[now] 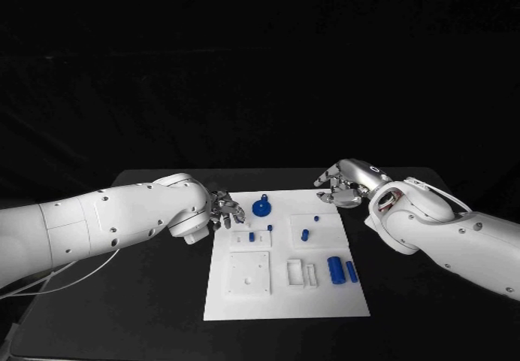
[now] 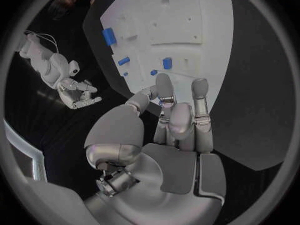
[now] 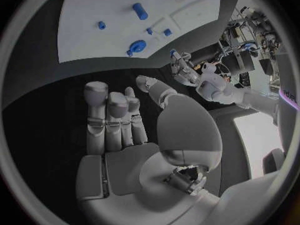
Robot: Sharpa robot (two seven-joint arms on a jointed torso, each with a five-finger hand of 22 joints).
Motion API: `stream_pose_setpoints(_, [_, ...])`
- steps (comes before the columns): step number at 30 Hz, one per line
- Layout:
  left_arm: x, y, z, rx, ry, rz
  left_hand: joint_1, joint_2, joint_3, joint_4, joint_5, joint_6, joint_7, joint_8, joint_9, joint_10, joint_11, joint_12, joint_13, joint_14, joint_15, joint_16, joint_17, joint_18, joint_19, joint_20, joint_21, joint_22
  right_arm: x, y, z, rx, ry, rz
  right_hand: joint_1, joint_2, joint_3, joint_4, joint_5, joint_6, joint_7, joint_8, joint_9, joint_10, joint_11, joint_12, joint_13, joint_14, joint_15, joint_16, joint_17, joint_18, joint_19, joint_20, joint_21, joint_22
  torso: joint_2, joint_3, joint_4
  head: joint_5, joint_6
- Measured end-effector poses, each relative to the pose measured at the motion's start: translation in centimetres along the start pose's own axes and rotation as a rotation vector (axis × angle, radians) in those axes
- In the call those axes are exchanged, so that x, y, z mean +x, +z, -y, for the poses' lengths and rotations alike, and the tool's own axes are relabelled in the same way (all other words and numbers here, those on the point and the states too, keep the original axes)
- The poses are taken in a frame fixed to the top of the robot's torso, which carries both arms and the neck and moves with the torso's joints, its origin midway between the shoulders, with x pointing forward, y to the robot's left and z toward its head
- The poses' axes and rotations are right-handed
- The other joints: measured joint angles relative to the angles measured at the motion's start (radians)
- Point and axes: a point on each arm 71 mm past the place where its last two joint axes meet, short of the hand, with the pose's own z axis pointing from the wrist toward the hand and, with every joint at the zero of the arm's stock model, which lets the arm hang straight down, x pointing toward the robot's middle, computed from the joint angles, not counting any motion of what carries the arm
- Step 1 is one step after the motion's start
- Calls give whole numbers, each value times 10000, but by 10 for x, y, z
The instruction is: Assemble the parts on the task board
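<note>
The white task board [image 1: 284, 297] lies in the middle of the black desk [image 1: 152, 316], and everything here is placed against it. The left robot hand [image 1: 225, 210] hangs at the board's far left corner, its fingers [image 2: 164, 87] closed and reaching over the board's edge with a small thing held between them. The right robot hand [image 1: 345, 185] hovers off the board's far right corner, above the desk, fingers [image 3: 111, 116] side by side and gently curled, thumb apart, palm bare and holding nothing. On the board, a round blue part with a small tab [image 1: 262, 207] sits near the far edge. Small blue parts [image 1: 252, 237] stand in the block just nearer than it, and two more [image 1: 306, 234] in the block towards the board's right side. Two blue cylinders [image 1: 341, 270] lie side by side close to the board's near right corner, beside a white bracket [image 1: 296, 274].
</note>
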Motion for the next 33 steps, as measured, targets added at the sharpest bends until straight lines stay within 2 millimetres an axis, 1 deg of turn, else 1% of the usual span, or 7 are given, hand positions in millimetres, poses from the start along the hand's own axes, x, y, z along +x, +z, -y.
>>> stream_pose_setpoints(5, [0,1,-1,-159,121,78,-26,-8,4,-3,0,0,0,-10,63,1,2,0,-22,1,0,0,-95,0,-35,35,0,0,1,0,0,18,63,-20,-40,-39,27,-27,59,0,0,0,0,0,0,1,-10,0,0,0,-1,0,0,0,-11,0,-36,23,-11,13,-81])
stream_pose_setpoints(14, [9,5,-8,-459,137,73,-23,-6,4,-4,-1,1,0,-51,118,18,19,0,-49,2,0,0,-156,0,-37,36,0,-2,1,-1,1,48,115,-40,-39,-39,54,-54,116,0,0,0,0,-36,-36,4,-10,0,0,0,-10,-1,0,0,-45,0,-40,33,-21,28,-170])
stream_pose_setpoints(18, [15,7,-13,-586,36,96,-37,9,4,-4,-2,3,-2,-57,126,16,18,0,-49,2,1,-1,-156,0,-37,36,39,-2,1,-1,1,58,125,-46,-40,-39,54,-54,116,0,0,0,0,-36,-36,4,-10,0,0,0,-10,0,0,0,-45,0,-35,26,-20,-2,-180])
stream_pose_setpoints(19, [17,8,-14,-609,6,105,-59,32,4,-4,-2,4,-3,-56,208,12,15,46,-49,2,1,0,-156,0,-32,40,80,-2,1,-1,1,62,127,-47,-39,-39,54,-54,116,0,0,0,0,-36,-37,4,-10,0,0,0,-10,-1,0,0,-45,0,-35,26,-18,-8,-186])
stream_pose_setpoints(27, [27,11,-22,-747,-324,338,-88,60,2,-3,-37,4,-3,-16,214,-9,-6,56,-48,1,2,-1,-194,1,-36,110,118,-3,1,-1,2,85,153,-63,-39,-39,54,-54,164,-1,0,0,1,-36,-36,5,-19,0,0,0,-9,0,0,0,-45,0,-23,0,-10,-58,-211])
stream_pose_setpoints(29, [29,11,-23,-779,-402,395,-88,60,0,-3,-38,5,-3,-16,249,-10,-7,56,-50,1,2,-1,-219,159,-36,180,154,-3,1,-1,2,89,158,-66,-40,-39,54,-54,164,0,0,0,0,-36,-36,5,-19,0,0,0,-9,0,0,0,-45,0,-19,-7,-10,-69,-212])
stream_pose_setpoints(33, [34,13,-27,-832,-532,482,-89,60,-12,-13,-39,5,-3,-17,251,-10,-7,56,-58,0,4,4,-220,158,-36,180,154,3,1,-1,2,96,167,-71,-39,-39,54,-54,164,-1,0,0,0,-36,-36,5,-19,0,0,0,-9,-1,0,0,-45,0,-12,-12,-10,-80,-226])
